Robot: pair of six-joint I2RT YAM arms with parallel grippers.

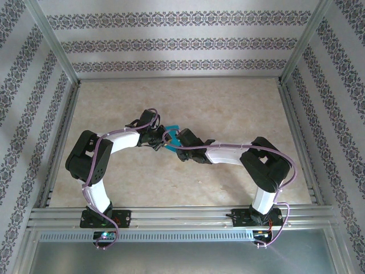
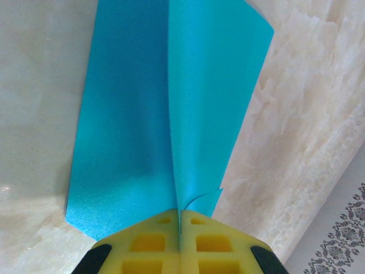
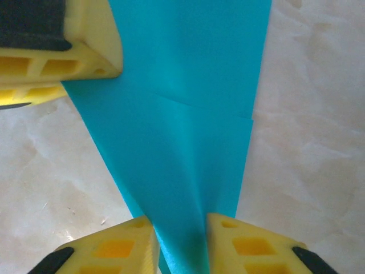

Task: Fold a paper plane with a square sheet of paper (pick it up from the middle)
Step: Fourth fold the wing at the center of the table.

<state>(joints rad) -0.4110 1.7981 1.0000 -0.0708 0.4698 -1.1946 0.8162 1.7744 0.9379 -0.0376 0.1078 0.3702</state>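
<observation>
Marble tabletop (image 1: 228, 103), centre: the square sheet of paper (image 2: 142, 125) is half-folded, clenched in your left end effector (image 2: 179, 222) and straddled by your right end effector (image 3: 179, 231); probably the centre-crease step, so next you'd need edges aligned before pressing flat.

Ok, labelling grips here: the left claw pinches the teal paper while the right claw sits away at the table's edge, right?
No: the left claw does pinch the teal paper, but the right claw is at the paper too, straddling it, per the right wrist view.
</observation>
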